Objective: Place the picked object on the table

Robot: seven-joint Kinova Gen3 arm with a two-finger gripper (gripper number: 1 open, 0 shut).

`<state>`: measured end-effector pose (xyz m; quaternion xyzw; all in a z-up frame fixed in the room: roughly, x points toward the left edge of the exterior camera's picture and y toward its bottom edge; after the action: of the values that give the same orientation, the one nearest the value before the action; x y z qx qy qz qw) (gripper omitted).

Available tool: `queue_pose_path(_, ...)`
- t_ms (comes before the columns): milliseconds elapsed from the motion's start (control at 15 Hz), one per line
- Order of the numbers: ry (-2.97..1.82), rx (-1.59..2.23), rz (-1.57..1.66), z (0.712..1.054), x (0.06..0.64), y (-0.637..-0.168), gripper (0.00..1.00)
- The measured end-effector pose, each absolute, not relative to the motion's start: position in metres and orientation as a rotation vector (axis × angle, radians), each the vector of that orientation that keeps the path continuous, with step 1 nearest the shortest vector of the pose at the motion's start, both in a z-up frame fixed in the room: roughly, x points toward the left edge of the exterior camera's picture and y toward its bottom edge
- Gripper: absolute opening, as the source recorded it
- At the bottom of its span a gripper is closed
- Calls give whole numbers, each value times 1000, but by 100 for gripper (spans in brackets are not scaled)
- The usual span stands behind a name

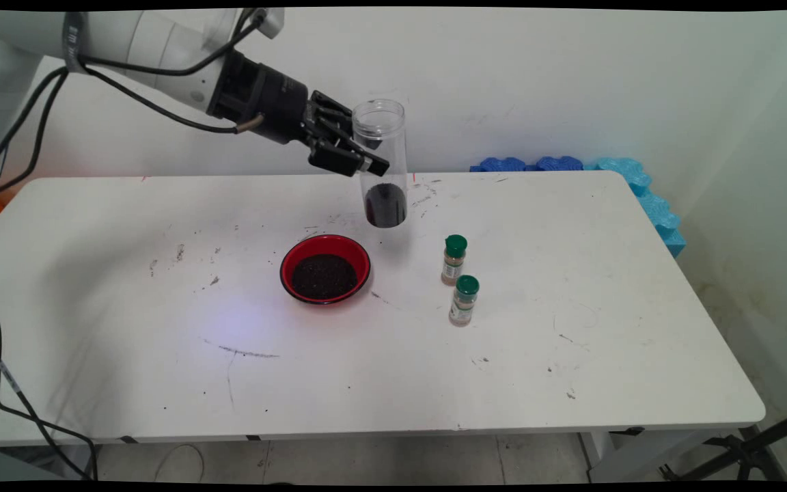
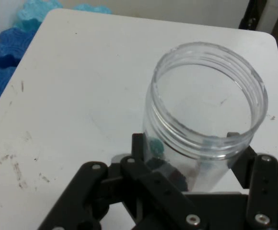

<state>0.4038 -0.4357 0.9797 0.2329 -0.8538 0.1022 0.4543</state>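
A: Nearest the camera?
B: Two green-capped spice bottles [image 1: 462,301], right of a red bowl [image 1: 325,268] of dark grounds.
A: Gripper [image 1: 365,154]?
B: Clamped round a clear plastic jar [image 1: 381,164], upright, above the white table [image 1: 571,307], behind the bowl.

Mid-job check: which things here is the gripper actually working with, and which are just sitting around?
In use:
- gripper, shut on the clear jar, held above the table, dark grains at its bottom
- red bowl of dark grains, nearest below

Lying about:
- two green-capped spice bottles
- blue foam pieces
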Motion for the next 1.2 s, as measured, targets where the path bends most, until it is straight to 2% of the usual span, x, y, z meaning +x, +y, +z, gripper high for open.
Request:
queue_pose_path(600, -2087, 624, 258, 951, 393, -434, 0)
queue_pose_path(1200, -2063, 695, 255, 893, 381, -425, 0)
